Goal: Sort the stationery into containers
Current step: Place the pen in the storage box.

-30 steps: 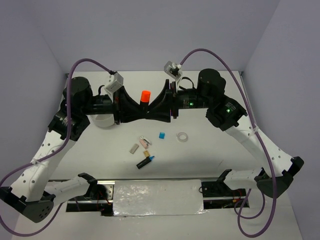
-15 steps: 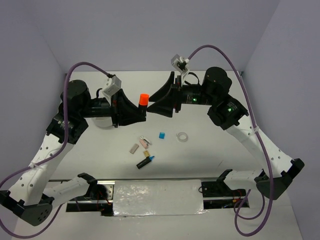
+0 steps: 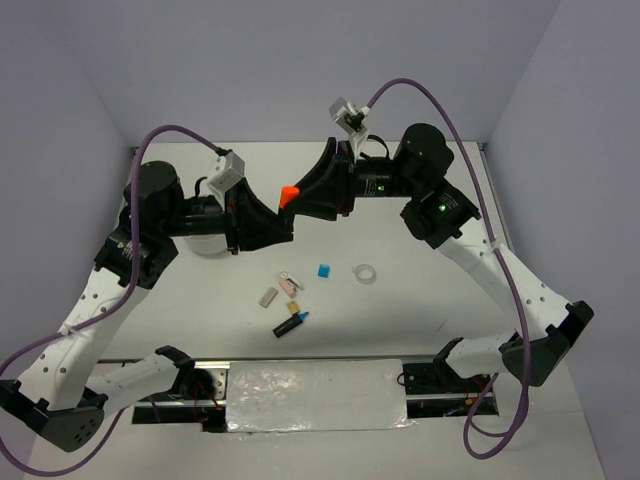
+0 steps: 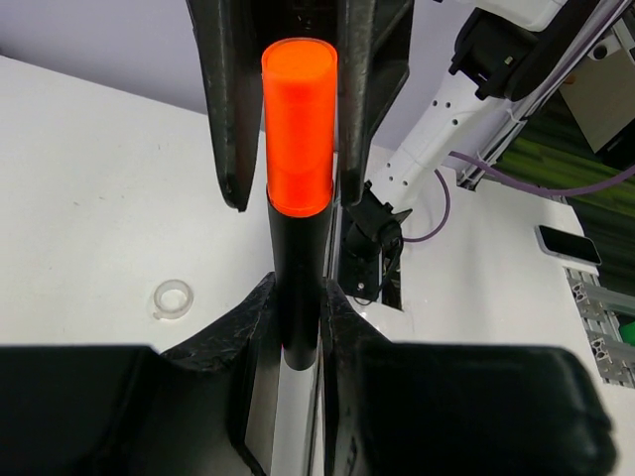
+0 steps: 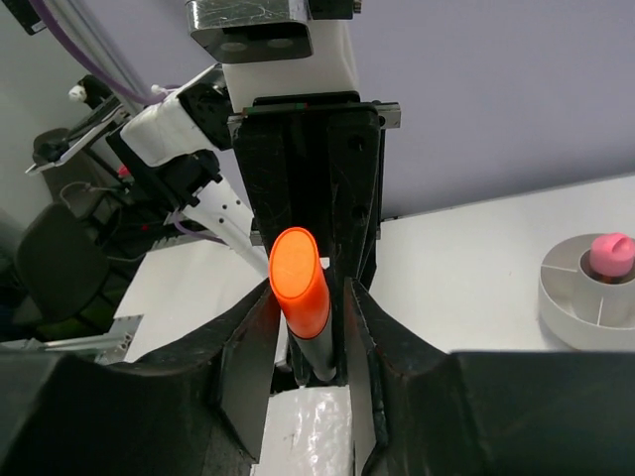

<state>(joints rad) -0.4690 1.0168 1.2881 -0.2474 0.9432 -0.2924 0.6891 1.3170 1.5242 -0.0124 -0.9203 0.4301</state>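
Note:
A black marker with an orange cap [image 4: 298,129] is clamped by its body in my left gripper [image 4: 298,309], which is shut on it above the table. My right gripper [image 5: 308,307] faces it from the other side, its fingers [image 4: 234,109] closing round the orange cap [image 3: 288,193]. The white divided bowl [image 5: 580,302] stands at the far left, half hidden behind the left arm [image 3: 205,243], and a pink tube [image 5: 610,253] stands in it. On the table lie a blue cube [image 3: 323,270], a clear ring [image 3: 365,273], a grey block [image 3: 267,297], a tan block [image 3: 293,286] and a blue-capped marker [image 3: 290,324].
A small white piece [image 3: 286,276] and a small pink piece [image 3: 295,307] lie among the loose items. A foil-covered plate [image 3: 315,394] sits at the near edge between the arm bases. Walls close in the table at the back and on both sides.
Half a second ago the right gripper stood open, off to the right of the cap. It has moved left and is closing round the cap, and the marker now tilts.

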